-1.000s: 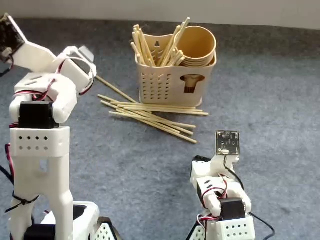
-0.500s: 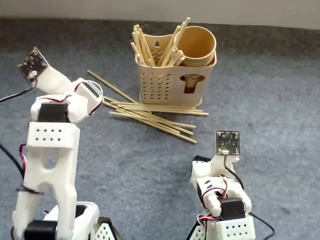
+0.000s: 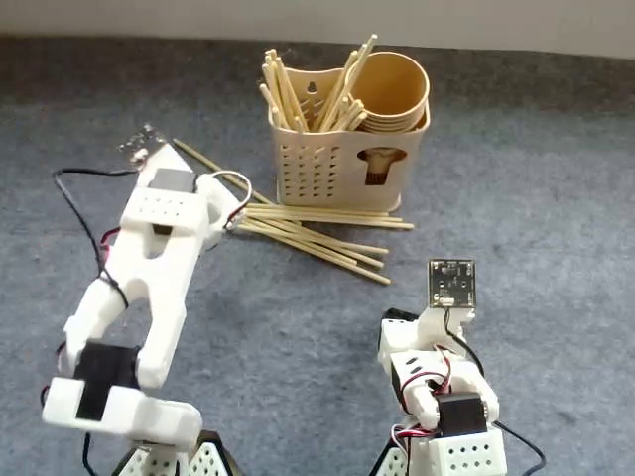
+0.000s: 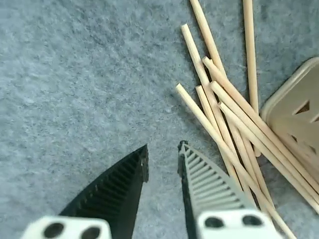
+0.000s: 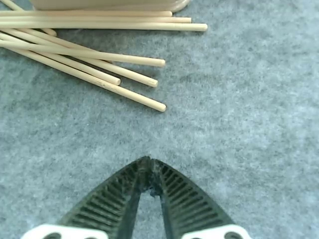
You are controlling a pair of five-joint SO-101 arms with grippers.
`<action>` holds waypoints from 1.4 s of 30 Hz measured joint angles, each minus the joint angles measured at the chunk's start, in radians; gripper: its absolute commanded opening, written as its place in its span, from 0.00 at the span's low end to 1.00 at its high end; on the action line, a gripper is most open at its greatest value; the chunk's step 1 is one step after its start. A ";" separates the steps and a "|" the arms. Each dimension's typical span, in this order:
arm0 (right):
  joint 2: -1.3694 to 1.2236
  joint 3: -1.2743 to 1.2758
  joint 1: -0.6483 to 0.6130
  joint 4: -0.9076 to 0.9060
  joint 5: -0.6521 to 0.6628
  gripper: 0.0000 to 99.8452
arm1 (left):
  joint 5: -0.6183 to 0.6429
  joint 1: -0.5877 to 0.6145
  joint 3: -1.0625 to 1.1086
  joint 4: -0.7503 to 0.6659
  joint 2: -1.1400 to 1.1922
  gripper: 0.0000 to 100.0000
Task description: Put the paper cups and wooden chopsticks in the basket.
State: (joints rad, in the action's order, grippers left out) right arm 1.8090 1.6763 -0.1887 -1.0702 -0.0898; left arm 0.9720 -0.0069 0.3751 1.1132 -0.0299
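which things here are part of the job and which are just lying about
Job:
basket
paper cups, stacked inside it
standing chopsticks, already in it
loose chopsticks, on the mat in front of it

Not the job:
grey mat

Our left arm [image 3: 149, 258], nearer the basket [image 3: 327, 177], is white plastic with black servos, rows of small holes and red and black cables, like our right arm [image 3: 437, 397]. Our left gripper [image 4: 163, 149] and right gripper [image 5: 149, 162] are dark ribbed wedges.
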 measured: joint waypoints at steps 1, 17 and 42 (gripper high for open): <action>0.000 0.000 0.000 0.000 0.000 0.00 | 0.000 -0.006 -0.012 -0.002 0.025 0.12; 0.000 0.000 0.000 0.000 0.000 0.00 | 0.046 -0.011 -0.201 -0.083 0.334 0.12; 0.000 0.000 0.000 0.000 0.000 0.00 | 0.074 -0.012 -0.218 -0.150 0.394 0.09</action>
State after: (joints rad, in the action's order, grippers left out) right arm 1.8090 1.6763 -0.1887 -1.0702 -0.0898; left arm 1.0457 -0.0192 0.1573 0.9628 0.3644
